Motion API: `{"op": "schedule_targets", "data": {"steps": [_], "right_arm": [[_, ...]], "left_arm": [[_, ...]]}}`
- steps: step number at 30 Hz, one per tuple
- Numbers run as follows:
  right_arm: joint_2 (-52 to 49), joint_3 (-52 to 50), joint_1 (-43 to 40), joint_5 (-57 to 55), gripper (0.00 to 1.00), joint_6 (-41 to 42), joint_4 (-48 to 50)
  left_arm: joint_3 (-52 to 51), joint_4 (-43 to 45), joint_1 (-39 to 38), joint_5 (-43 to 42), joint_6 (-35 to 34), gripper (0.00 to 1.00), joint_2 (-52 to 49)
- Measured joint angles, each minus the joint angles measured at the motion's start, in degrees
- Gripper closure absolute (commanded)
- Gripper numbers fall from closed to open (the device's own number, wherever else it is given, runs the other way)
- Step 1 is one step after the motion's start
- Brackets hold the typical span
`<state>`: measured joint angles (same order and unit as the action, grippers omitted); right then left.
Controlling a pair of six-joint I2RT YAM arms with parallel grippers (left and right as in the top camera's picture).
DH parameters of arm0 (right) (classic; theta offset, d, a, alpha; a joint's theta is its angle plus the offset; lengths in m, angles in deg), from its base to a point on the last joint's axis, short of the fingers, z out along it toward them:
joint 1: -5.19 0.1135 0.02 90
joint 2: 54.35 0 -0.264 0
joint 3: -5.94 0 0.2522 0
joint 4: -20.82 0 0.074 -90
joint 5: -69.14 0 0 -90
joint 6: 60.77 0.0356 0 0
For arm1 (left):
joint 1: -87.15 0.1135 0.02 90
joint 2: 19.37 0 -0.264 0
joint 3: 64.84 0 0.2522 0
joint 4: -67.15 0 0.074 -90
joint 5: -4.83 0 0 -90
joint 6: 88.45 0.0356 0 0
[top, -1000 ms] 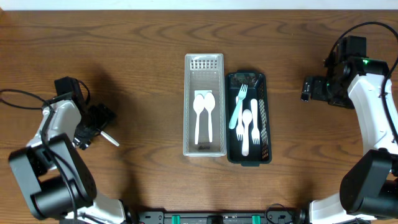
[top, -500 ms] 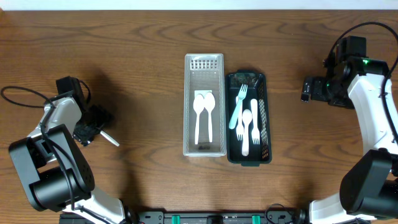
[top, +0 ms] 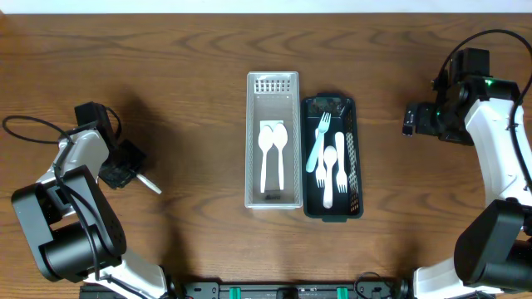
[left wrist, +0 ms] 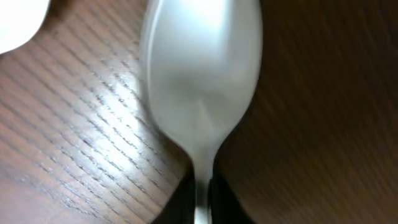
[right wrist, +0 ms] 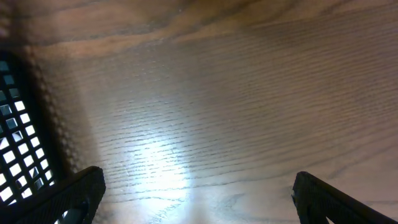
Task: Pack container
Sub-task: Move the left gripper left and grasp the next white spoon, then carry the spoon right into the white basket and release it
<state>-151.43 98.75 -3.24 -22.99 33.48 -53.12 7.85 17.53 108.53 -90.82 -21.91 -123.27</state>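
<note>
My left gripper [top: 131,175] is at the left of the table, shut on the handle of a white plastic spoon [top: 150,183] lying on the wood. In the left wrist view the spoon's bowl [left wrist: 199,81] fills the frame, and its thin handle is pinched between the dark fingers of my left gripper [left wrist: 200,208]. A clear tray [top: 253,141] at the centre holds two white spoons [top: 273,149]. Beside it a black basket [top: 309,199] holds white and pale blue forks and a spoon. My right gripper [top: 411,118] stands open to the right of the basket, empty.
In the right wrist view, the open right gripper [right wrist: 199,205] hovers over bare wood, with the black basket's mesh wall [right wrist: 15,143] at the left edge. Cables trail from both arms near the table's left and right sides.
My left gripper has closed on the spoon's handle; it was open a second ago. The right arm and both containers have not moved.
</note>
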Motion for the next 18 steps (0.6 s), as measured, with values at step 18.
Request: {"op": "schedule_targets", "data": {"steps": [18], "right_arm": [[-0.02,-0.02,0.0,0.0,0.02,0.0,-0.02]], "left_arm": [[10.75,-17.31,-20.85,-0.96,8.55,0.94,21.75]]}}
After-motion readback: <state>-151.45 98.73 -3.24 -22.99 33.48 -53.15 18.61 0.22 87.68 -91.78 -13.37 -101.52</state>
